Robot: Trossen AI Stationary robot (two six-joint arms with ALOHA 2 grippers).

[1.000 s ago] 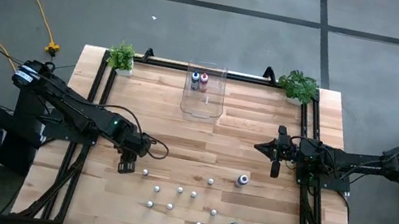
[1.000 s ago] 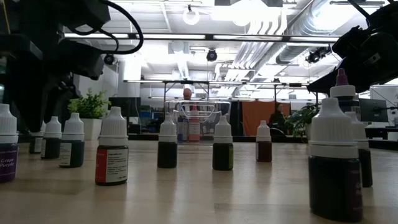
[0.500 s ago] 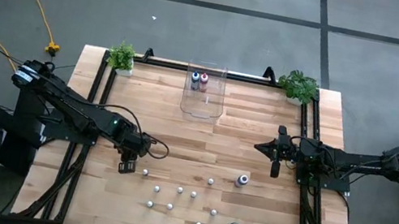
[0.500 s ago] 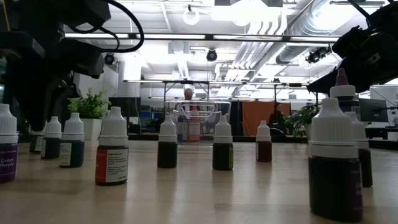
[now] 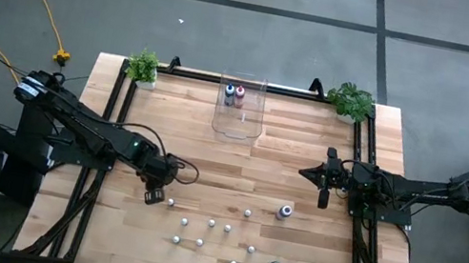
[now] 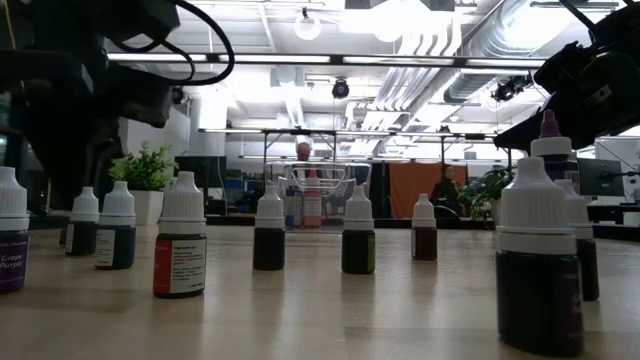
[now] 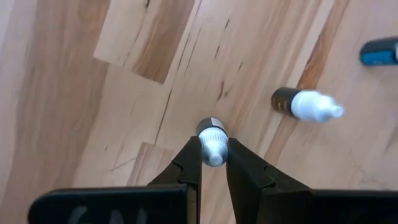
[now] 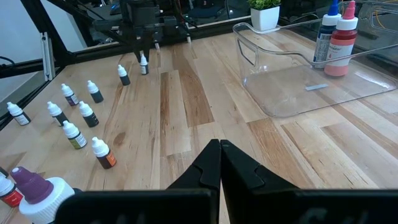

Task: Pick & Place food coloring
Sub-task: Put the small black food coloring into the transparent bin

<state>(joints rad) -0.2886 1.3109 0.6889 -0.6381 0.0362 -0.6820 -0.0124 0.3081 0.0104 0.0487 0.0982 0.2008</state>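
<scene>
Several tiny food coloring bottles (image 5: 211, 224) with white caps stand upright on the wooden table (image 5: 212, 147), with two larger ones (image 5: 284, 212) to their right. My left gripper (image 5: 151, 197) points steeply down at the group's far left corner, shut on one small bottle (image 7: 212, 132). That gripper (image 8: 143, 57) and its bottle (image 8: 143, 65) also show far off in the right wrist view. My right gripper (image 8: 219, 152) hovers shut and empty over the table's right side. A clear bin (image 5: 238, 118) at the far middle holds two bottles (image 5: 234, 93). My left gripper pinches the small bottle's white cap (image 7: 213, 147) between its two fingertips (image 7: 190, 159). The fingers come from above, slanting steeply down. The bottle stays upright below them, its dark body (image 8: 143, 68) down at the tabletop.
Another small bottle (image 7: 305, 104) stands close to the held one. Potted plants (image 5: 142, 67) (image 5: 350, 101) mark the far corners. Black frame rails (image 5: 117, 111) run along both sides. Bare wood lies between the bottles and the bin.
My left gripper has closed its fingers on the small bottle's cap and rolled a little about its own axis, staying in the same spot. The bottles have kept their places.
</scene>
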